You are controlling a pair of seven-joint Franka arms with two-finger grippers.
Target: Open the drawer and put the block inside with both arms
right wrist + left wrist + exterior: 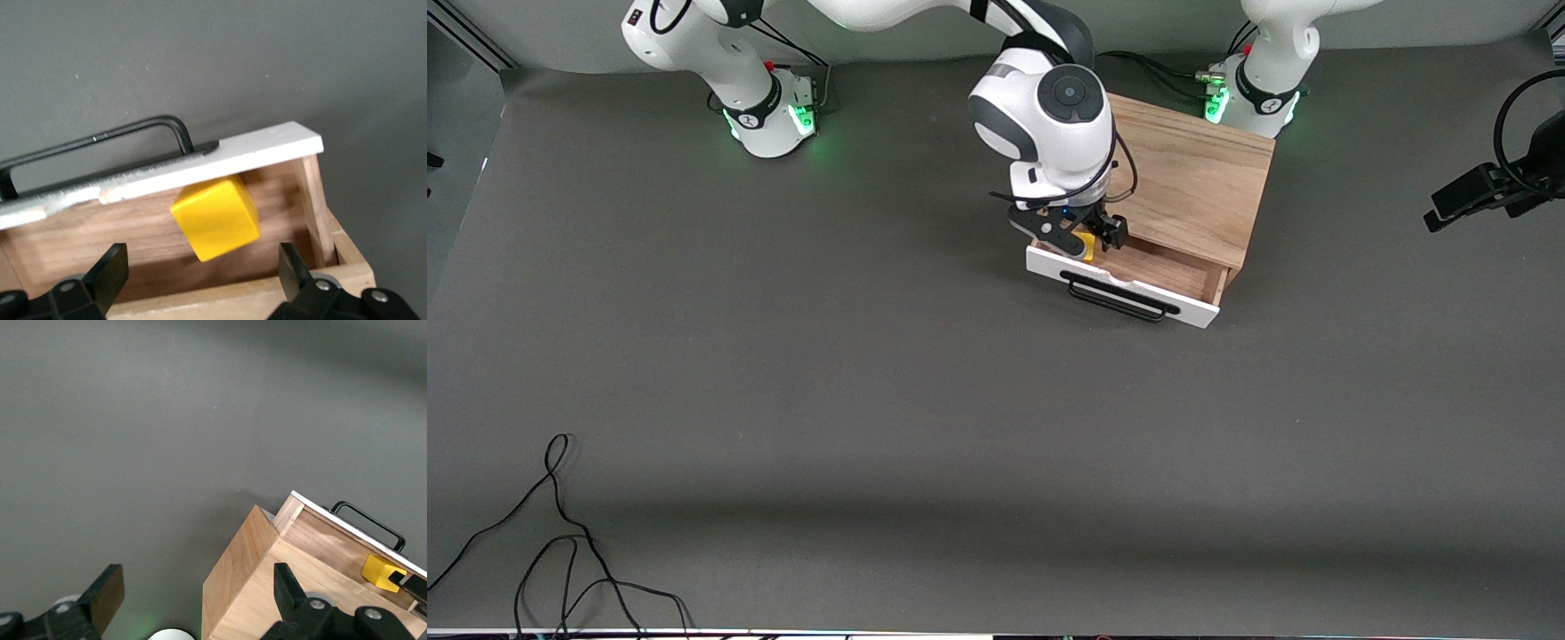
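The drawer [1197,310] stands pulled out of the wooden box [1192,178], its black bar handle [1116,302] facing the front camera. The yellow block [1086,244] is inside the drawer, close against the white front panel at the right arm's end. In the right wrist view the block [215,217] is tilted and touches neither finger. My right gripper [1083,236] hangs open just above it, over the drawer [200,167]. My left gripper [197,600] is open and empty, high over the box's edge [247,587], and it is at the edge of the front view. The block also shows in the left wrist view [380,572].
The box stands near the left arm's green-lit base [1249,102]. My black left gripper juts in at the left arm's end of the table. Loose black cables [560,551] lie near the front camera at the right arm's end.
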